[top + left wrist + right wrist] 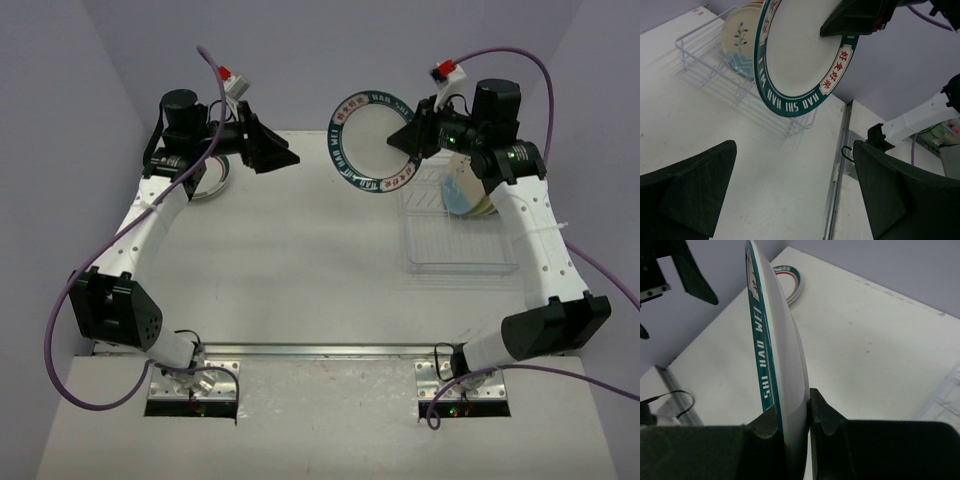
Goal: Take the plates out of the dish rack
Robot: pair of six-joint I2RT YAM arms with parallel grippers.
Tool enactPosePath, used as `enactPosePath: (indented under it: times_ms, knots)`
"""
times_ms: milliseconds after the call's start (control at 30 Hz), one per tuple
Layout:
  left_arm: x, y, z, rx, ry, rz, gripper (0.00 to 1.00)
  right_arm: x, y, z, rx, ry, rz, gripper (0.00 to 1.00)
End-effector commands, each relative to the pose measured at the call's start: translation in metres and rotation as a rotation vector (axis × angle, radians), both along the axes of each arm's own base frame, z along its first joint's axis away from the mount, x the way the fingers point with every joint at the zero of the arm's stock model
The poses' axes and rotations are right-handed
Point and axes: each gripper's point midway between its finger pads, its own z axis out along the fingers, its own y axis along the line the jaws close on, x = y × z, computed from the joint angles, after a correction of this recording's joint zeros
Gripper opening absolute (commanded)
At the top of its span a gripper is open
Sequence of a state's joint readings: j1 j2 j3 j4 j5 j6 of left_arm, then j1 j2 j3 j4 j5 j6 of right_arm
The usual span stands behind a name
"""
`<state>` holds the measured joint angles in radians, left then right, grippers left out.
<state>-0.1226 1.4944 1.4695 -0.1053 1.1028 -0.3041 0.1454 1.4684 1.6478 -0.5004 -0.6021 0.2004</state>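
Note:
My right gripper [412, 137] is shut on the edge of a large white plate with a dark green lettered rim [372, 140], holding it upright in the air left of the dish rack [458, 250]. The right wrist view shows this plate edge-on [782, 355] pinched at my right gripper [794, 415]. It also shows in the left wrist view [795, 50]. A light blue plate [458, 190] and a cream plate [740, 32] stand in the rack [705, 60]. A white plate with green rim and red ring [216, 182] lies on the table at far left, also seen in the right wrist view [788, 279]. My left gripper [278, 156] is open and empty, pointing toward the held plate.
The purple back and side walls close in the table [300, 260]. The metal mounting rail [320, 350] runs along the near edge. The left arm [150, 220] hangs above the plate lying on the table.

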Motion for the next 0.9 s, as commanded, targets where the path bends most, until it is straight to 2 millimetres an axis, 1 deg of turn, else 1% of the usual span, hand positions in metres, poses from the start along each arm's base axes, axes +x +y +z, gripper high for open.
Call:
enactPosePath:
  times_ms: [0,100,300,533,667,700,800,867]
  knots:
    - [-0.016,-0.005,0.021,-0.064,-0.015,-0.111,0.99,-0.02,0.034,0.034,0.153,-0.017,0.165,0.0]
    - [-0.013,-0.005,0.019,-0.065,-0.006,-0.101,0.97,-0.027,0.045,0.036,0.192,0.008,0.218,0.0]
    - [-0.014,-0.009,0.018,-0.066,0.0,-0.104,0.95,-0.04,0.064,0.039,0.225,0.027,0.294,0.0]
    - [-0.012,-0.018,0.013,-0.068,0.022,-0.105,0.91,-0.046,0.085,0.042,0.231,0.027,0.338,0.0]
    - [-0.011,-0.021,0.009,-0.078,0.057,-0.105,0.76,-0.048,0.098,0.041,0.229,0.025,0.362,0.0]
    - [-0.011,-0.021,0.008,-0.08,0.07,-0.104,0.76,-0.047,0.098,0.043,0.23,0.021,0.361,0.0]
    - [-0.016,-0.022,0.009,-0.1,0.076,-0.116,0.56,-0.038,0.103,0.04,0.234,0.036,0.338,0.01]
    - [-0.021,-0.022,0.005,-0.111,0.102,-0.125,0.44,-0.032,0.103,0.039,0.244,0.053,0.318,0.02]
